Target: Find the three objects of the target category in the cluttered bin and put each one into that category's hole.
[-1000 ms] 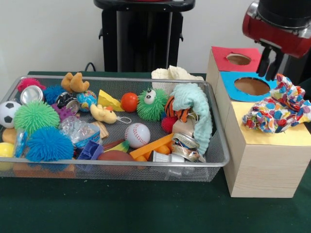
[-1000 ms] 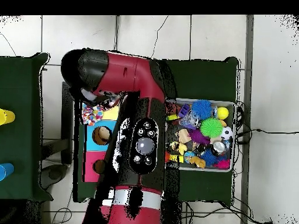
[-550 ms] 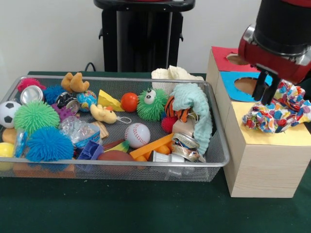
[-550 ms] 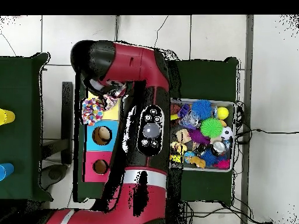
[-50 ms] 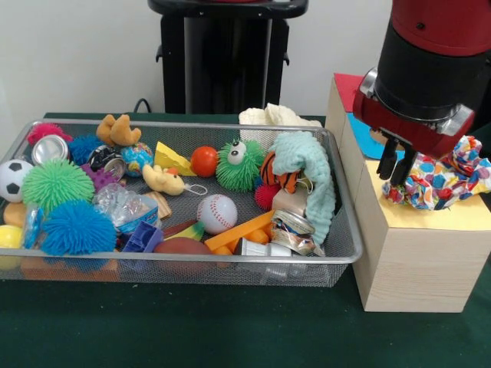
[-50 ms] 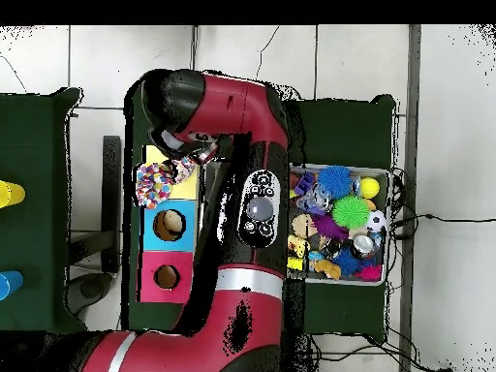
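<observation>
A crumpled cloth with coloured dots (image 5: 439,178) lies on the yellow top (image 5: 430,218) of the wooden box and hides whatever hole is there. My gripper (image 5: 392,162) hangs just left of the cloth over the box's edge, open, with nothing between its fingers (image 5: 383,158). In the overhead view the cloth (image 6: 152,184) shows on the yellow panel, with the arm's wrist right beside it. A mint fuzzy cloth (image 5: 308,167) drapes over toys at the right end of the mesh bin (image 5: 192,261). A cream cloth (image 5: 273,116) lies behind the bin.
The box also has a blue panel with a round hole (image 6: 169,225) and a red panel with a hole (image 6: 167,277). The bin (image 6: 389,225) holds spiky balls, a baseball (image 5: 217,212), crushed cans (image 5: 294,228), plush toys and a soccer ball (image 5: 11,178).
The gripper has travelled from above the blue hole toward the box's near left edge and come lower beside the dotted cloth. The cloth has stayed on the yellow panel.
</observation>
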`<state>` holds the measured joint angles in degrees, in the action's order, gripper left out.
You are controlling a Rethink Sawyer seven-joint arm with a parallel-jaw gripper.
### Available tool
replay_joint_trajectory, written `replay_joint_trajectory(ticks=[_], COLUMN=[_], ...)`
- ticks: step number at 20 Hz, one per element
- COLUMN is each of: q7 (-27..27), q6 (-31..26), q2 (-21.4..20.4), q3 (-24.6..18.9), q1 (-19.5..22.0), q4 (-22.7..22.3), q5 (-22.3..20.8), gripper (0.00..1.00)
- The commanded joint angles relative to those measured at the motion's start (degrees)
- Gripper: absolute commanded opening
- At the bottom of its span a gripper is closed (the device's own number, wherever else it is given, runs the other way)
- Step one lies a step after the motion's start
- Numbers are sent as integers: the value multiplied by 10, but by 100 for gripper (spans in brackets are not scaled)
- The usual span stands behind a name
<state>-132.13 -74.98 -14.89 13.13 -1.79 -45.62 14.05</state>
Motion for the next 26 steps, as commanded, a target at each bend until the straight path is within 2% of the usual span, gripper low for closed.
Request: replay_joint_trajectory(ticks=[1,3,8,12,17,26], q7=[-121,-124,-110,-103,-95,-75], q6=[-74,-82,-65,-23,-2,29], q2=[41,45,40,33,25,41], q3=[-29,-27,-26,-29,-32,-51], q1=[-1,1,8,3,-3,6], q4=[40,53,36,-3,-34,-50], q5=[9,11,11,9,8,16], gripper=[0,0,0,0,0,0])
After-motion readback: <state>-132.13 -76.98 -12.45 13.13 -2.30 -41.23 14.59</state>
